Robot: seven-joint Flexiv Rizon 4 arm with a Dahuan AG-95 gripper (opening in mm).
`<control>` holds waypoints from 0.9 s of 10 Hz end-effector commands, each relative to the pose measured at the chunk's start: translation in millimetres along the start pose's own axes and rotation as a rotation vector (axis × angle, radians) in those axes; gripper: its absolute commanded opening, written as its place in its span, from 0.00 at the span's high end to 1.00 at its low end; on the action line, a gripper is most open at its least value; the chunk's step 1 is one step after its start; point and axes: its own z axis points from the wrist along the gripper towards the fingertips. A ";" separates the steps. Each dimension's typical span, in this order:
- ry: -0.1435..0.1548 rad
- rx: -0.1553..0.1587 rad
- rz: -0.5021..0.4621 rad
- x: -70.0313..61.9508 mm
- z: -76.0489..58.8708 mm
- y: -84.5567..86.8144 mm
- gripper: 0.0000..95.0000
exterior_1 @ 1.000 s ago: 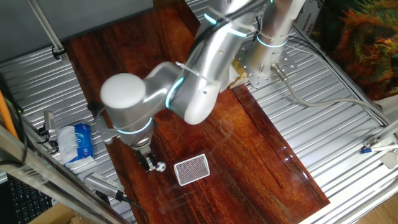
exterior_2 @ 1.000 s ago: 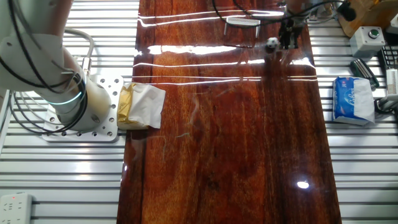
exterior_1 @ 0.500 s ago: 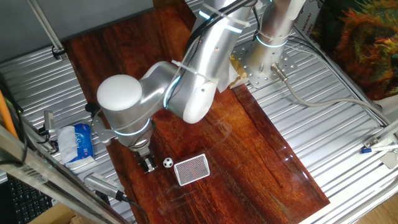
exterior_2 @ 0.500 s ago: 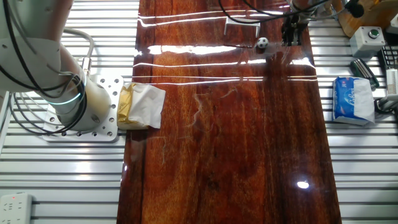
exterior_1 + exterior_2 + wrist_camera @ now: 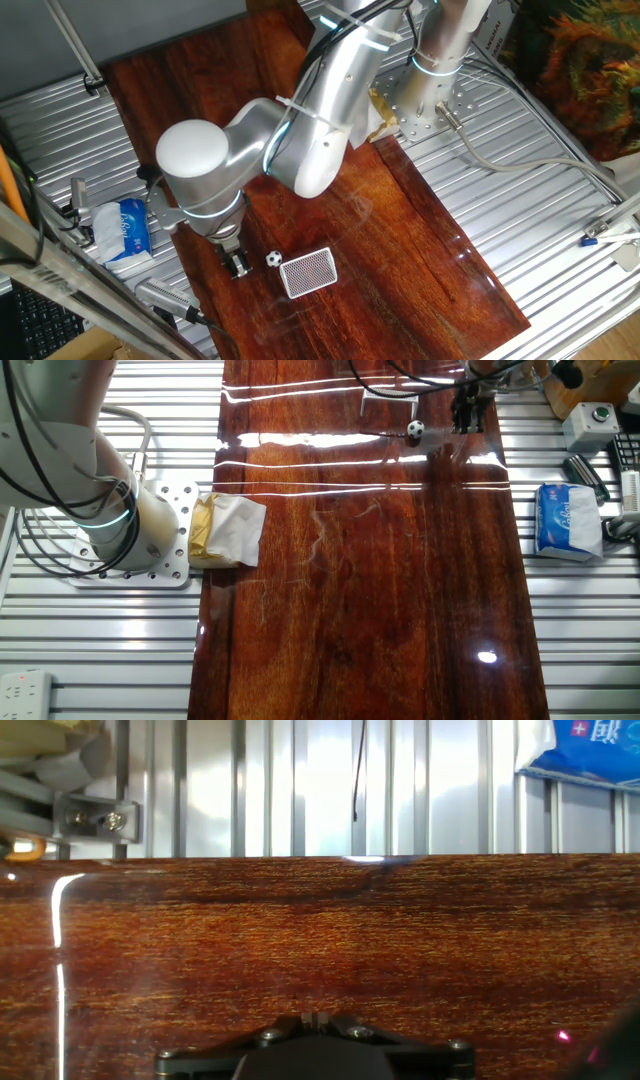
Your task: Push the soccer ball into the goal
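The soccer ball (image 5: 273, 259), tiny and white with black patches, lies on the dark wooden board just left of the goal (image 5: 308, 272), a small white-framed netted box. In the other fixed view the soccer ball (image 5: 415, 429) sits below the goal (image 5: 388, 393) at the board's far end. My gripper (image 5: 238, 264) hovers upright just above the board a short way left of the ball, apart from it; the other fixed view shows my gripper (image 5: 466, 420) to the ball's right. In the hand view the fingertips (image 5: 320, 1017) are pressed together with nothing between them; ball and goal are out of that view.
A blue-and-white tissue packet (image 5: 128, 228) lies on the metal slats beside the board, near the gripper. A yellow-and-white wrapped packet (image 5: 228, 530) rests by the arm's base (image 5: 130, 525). Grey devices (image 5: 590, 425) stand at the far right corner.
The ball has rolled away from the gripper's fingers toward the goal, slowing near it. The gripper has backed off slightly and now holds still.
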 end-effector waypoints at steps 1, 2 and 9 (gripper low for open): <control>0.002 -0.006 0.003 1.5 -0.8 -0.3 1.00; 0.001 -0.004 0.009 1.5 -0.8 -0.3 1.00; 0.002 0.066 0.013 1.7 5.2 -1.2 1.00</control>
